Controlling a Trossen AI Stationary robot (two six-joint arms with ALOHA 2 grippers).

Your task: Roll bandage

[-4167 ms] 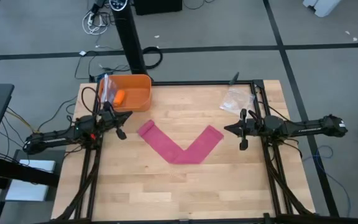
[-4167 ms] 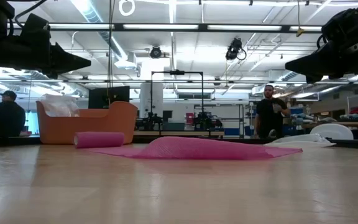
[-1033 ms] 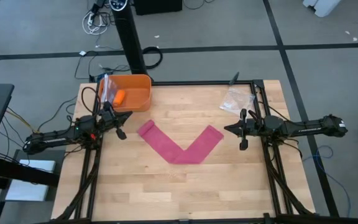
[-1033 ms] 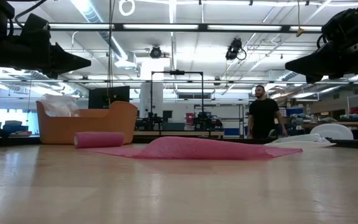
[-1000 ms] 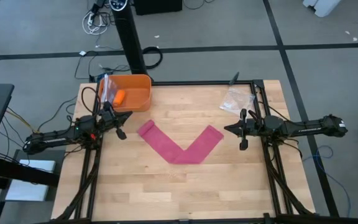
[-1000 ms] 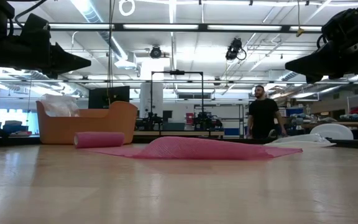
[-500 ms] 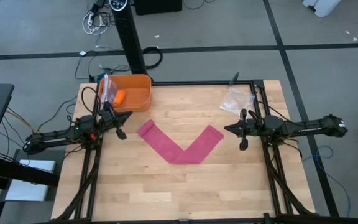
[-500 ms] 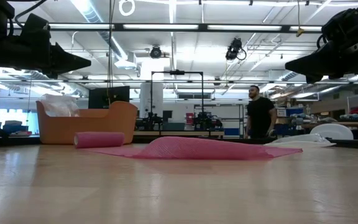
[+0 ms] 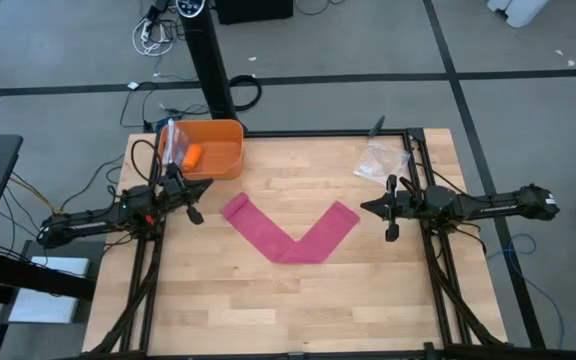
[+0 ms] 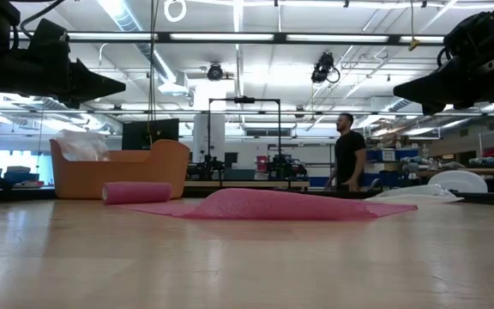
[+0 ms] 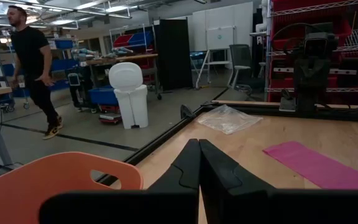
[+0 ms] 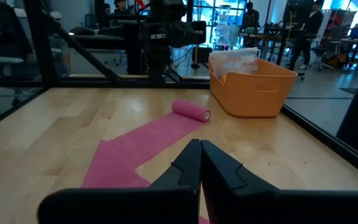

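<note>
Bandage [image 9: 290, 232]: pink strip in a V mid-table, one end part-rolled near the orange bin [image 9: 213, 147]. Soft, light, likely to slip and bunch; best taken at the rolled end. Left gripper [image 9: 194, 197] and right gripper [image 9: 376, 207]: closed, empty, raised either side

Bandage [image 9: 290, 232] lies in a V on the wooden table [image 9: 268, 300], between the two grippers, touching neither. Left gripper [image 9: 206, 184] hovers at the left edge, tips together, pointing inward; the V's left end is just beside it. Orange bin [image 9: 213, 148] sits just behind this gripper. Right gripper [image 9: 365, 207] likewise closed, near the V's right end; clear plastic bag [image 9: 379, 160] behind it.
</note>
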